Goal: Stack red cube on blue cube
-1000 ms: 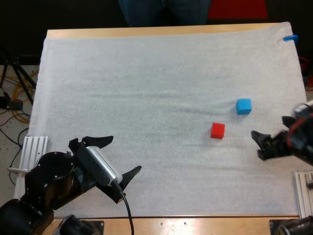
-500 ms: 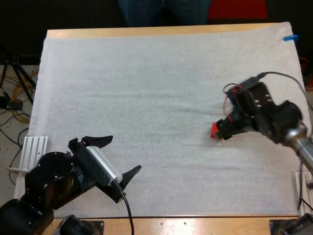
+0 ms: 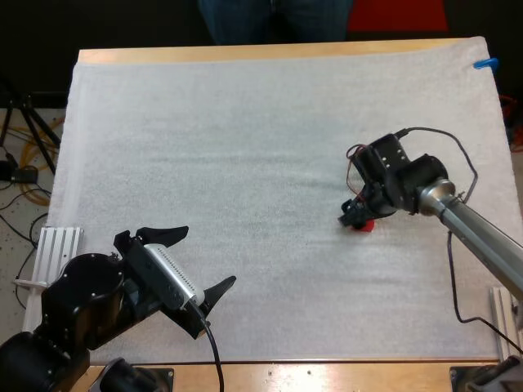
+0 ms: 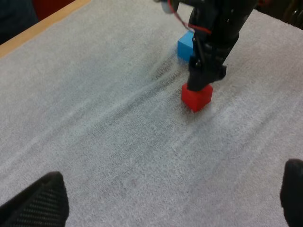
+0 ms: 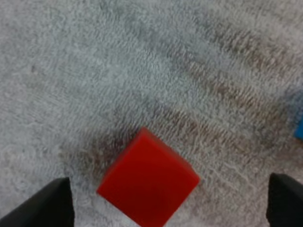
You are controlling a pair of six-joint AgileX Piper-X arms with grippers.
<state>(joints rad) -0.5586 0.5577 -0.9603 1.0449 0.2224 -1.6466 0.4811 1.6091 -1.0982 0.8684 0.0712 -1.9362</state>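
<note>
The red cube (image 5: 147, 182) looks light, rigid and smooth. My right gripper (image 5: 168, 202) straddles it with fingers wide, and should pinch opposite flat faces, not corners.

Bare mat (image 3: 245, 163) rings the red cube (image 4: 196, 97); the blue cube (image 4: 185, 46) stands near.

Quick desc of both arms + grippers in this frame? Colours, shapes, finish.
The left arm is glossy black with rounded, drum-shaped joint housings. The left gripper has two black curved fingers tapering to points; its wrist view shows a woven, carbon-like texture. The right arm is a bare silver tube ending in a chunky black wrist. The right gripper has matching black fingers.
</note>
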